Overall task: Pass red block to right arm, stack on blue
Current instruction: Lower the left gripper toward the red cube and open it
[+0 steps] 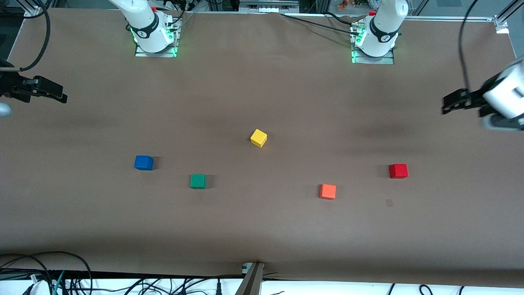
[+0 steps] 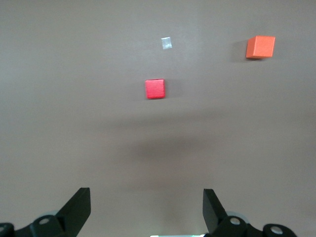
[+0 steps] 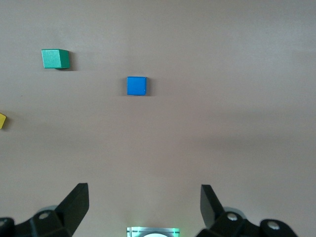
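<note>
The desk [image 1: 262, 229] under me is one wide sheet of brown paper, matte and a little creased. Along its edge nearest the front camera runs a white strip tangled with black cables [image 1: 61, 278], and a metal post [image 1: 250, 280] pokes up at the middle of that edge.

Working up from there: the orange cube [image 1: 327, 191] lies toward my left arm's end, with a small pale patch [image 1: 389, 203] on the paper near it. The green cube [image 1: 198, 181] sits toward my right arm's end. A touch farther from the camera rest the red block [image 1: 398, 171], close to my left arm's end, and the blue [image 1: 143, 162], toward the right arm's end; the two are well apart. The yellow cube [image 1: 258, 138] lies farther up, about mid-desk.

My left claw [image 1: 450, 102] hangs in the air at the left end edge, spread wide and empty. My right claw [image 1: 53, 92] hangs at the other end edge, also spread and empty.

At the top edge my two bases [image 1: 155, 39] glow green, with aluminium framing [image 1: 268, 6] past them.
</note>
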### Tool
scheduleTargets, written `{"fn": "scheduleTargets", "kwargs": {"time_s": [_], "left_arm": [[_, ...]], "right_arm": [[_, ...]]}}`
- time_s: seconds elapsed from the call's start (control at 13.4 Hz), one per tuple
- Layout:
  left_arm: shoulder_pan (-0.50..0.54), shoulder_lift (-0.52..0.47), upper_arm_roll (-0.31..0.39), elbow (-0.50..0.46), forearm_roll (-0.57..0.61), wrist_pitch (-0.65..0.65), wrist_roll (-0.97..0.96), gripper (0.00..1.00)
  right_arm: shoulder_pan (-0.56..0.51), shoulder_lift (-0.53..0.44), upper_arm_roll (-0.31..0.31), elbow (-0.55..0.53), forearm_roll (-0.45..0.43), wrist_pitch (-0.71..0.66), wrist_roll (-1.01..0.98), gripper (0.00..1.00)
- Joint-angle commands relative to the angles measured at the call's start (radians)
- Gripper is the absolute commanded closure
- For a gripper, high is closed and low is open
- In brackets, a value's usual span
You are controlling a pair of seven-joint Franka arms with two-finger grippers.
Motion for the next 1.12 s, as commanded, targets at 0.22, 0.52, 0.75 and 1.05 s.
{"fn": "scheduleTargets", "kwargs": {"time_s": [0.22, 0.52, 0.75, 1.05], "left_arm": [[0.025, 0.026, -0.008, 0.079, 0.114, -0.1, 0.081, 0.0], [0.105, 0.127, -0.008, 0.086, 0.138, -0.065, 0.277, 0.0], [0.187, 0.201, -0.008, 0.086, 0.137, 0.059, 0.512, 0.0], [0.306, 0.296, -0.009, 0.089, 0.074, 0.185, 0.824, 0.0]], "right_arm": [[-0.001, 0.011, -0.002, 0.03, 0.003, -0.007, -0.013, 0.0], [0.0, 0.013, 0.0, 0.03, 0.004, -0.004, -0.011, 0.0], [0.0, 0.014, 0.0, 0.032, 0.004, -0.006, -0.011, 0.0], [-0.001, 0.016, -0.002, 0.038, 0.004, -0.007, -0.013, 0.0]]}}
